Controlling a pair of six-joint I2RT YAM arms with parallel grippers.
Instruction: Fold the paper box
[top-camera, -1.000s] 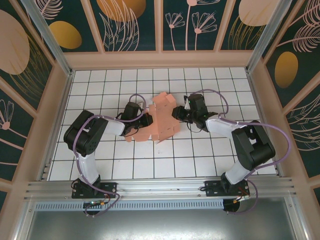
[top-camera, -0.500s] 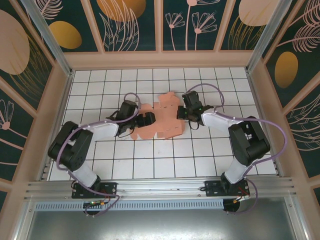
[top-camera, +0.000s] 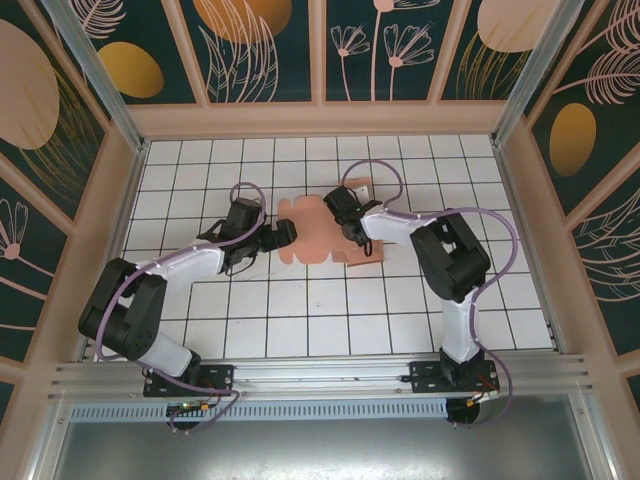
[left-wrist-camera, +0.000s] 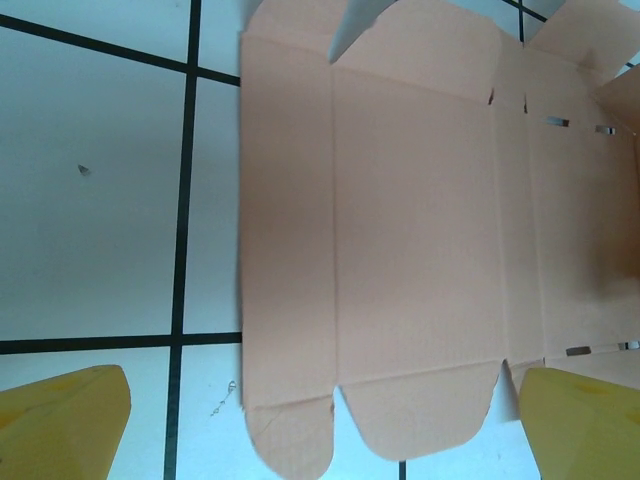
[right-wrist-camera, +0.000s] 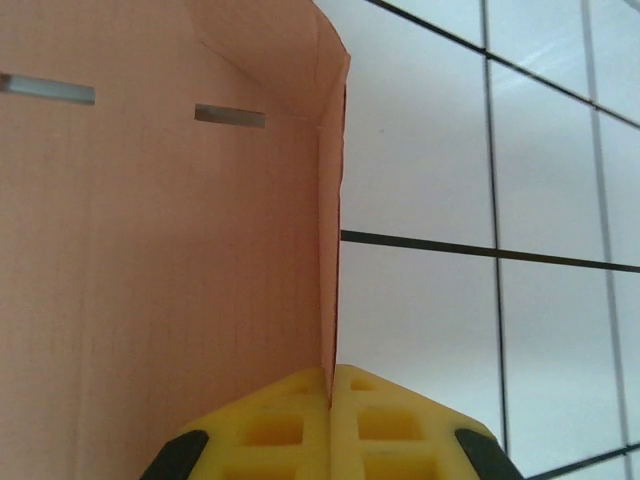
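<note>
The paper box (top-camera: 312, 222) is a salmon-pink die-cut sheet lying mostly flat on the white tiled floor, mid-table. In the left wrist view the paper box (left-wrist-camera: 420, 220) shows creased panels and rounded flaps. My left gripper (top-camera: 285, 233) hovers at its left edge. It stands open (left-wrist-camera: 320, 430), one yellow finger (left-wrist-camera: 60, 425) over bare tile and the other over the card, holding nothing. My right gripper (top-camera: 345, 226) is at the sheet's right side. It is shut (right-wrist-camera: 330, 395) on a panel edge of the paper box (right-wrist-camera: 160, 250), which stands upright between its fingers.
Wooden walls with painted panels (top-camera: 320, 120) ring the tiled floor (top-camera: 300, 320). An aluminium rail (top-camera: 320, 375) runs along the near edge by both arm bases. Purple cables loop over each arm. Open tiles lie in front of the sheet.
My left gripper has opened and let go of the sheet. My right gripper has shut on its edge; the sheet has shifted slightly right and away and now lies flatter.
</note>
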